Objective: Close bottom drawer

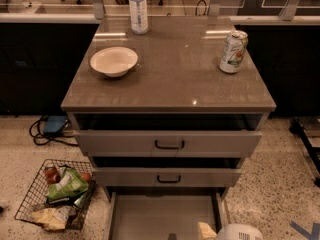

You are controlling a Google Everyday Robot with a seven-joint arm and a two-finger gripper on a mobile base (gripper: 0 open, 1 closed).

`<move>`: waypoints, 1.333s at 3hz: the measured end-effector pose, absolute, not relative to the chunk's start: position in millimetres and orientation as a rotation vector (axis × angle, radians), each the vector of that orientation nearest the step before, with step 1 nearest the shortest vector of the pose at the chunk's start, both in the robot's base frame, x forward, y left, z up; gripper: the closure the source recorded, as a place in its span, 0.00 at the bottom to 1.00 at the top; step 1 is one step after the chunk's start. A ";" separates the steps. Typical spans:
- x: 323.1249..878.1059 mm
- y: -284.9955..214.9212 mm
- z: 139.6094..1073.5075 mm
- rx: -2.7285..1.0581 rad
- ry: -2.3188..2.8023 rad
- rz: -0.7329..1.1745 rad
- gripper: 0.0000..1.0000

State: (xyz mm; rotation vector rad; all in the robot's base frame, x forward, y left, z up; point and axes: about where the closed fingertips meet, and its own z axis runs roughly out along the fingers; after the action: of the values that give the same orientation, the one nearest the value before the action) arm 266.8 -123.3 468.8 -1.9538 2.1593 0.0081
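The bottom drawer point(160, 214) is the lowest of three grey-beige drawers and is pulled far out. Its plain grey tray shows, and its front is cut off below the frame. My gripper point(202, 232) is at the bottom edge of the view, over the right front part of the open tray. The white arm housing point(239, 232) is just to its right. Most of the gripper is out of view.
The top drawer point(169, 143) and middle drawer point(168, 177) both stand slightly open. On the cabinet top point(170, 79) are a white bowl point(114, 60), a water bottle point(138, 8) and a drink can point(233, 51). A wire basket point(56, 194) of snacks sits on the floor at left.
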 end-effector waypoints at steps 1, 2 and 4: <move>268.9 -143.9 424.6 -1.892 2.259 0.035 0.00; 265.5 -161.0 375.4 -1.906 2.297 0.034 0.00; 260.9 -172.4 300.2 -2.012 2.244 0.051 0.00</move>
State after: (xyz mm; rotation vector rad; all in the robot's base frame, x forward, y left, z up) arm 260.9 -172.4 300.2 -2.0121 2.2443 0.0509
